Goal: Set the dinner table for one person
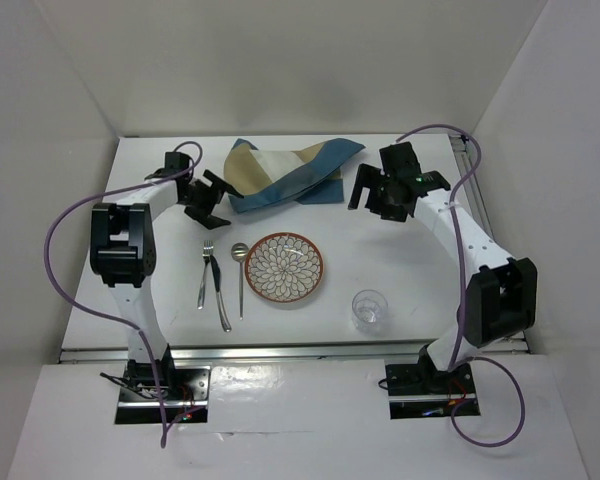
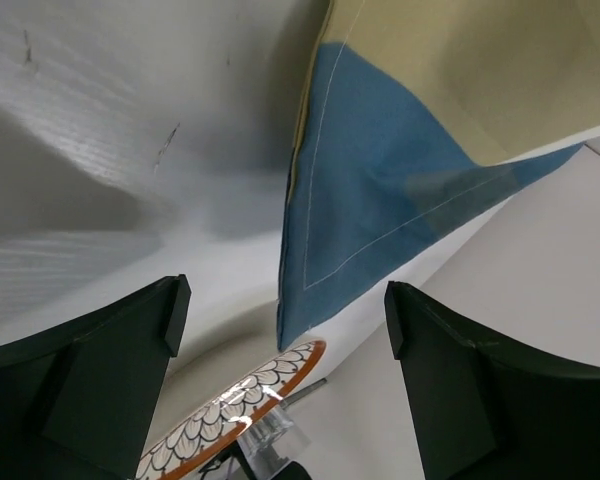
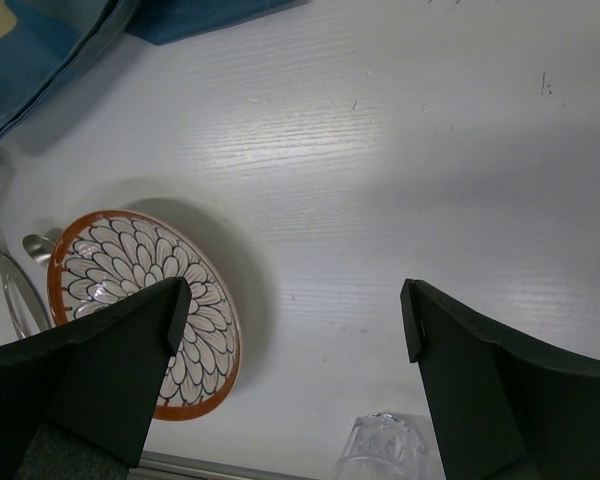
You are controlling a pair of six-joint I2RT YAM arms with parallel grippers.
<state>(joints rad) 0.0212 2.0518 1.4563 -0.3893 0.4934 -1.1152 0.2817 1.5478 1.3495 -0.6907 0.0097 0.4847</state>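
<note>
Both arms are hovering over the far half of the dinner table (image 1: 410,262), flanking the crumpled blue-and-tan placemat (image 1: 285,175), which is lying at 12 o'clock from the patterned plate (image 1: 284,266). The left gripper (image 1: 216,198) and right gripper (image 1: 364,196) are both gaping wide, holding nothing. Done well, I judge, each would be pinching an outer cloth corner low, then drawing apart evenly. The tabletop is lying flat beneath everything, its long axis seemingly running 9 to 3 o'clock.

Desk (image 1: 365,245): a large, flat, plain white rectangular top. It lay level, with metal rails along its near edge at 6 o'clock and its side at 3 o'clock.
</note>
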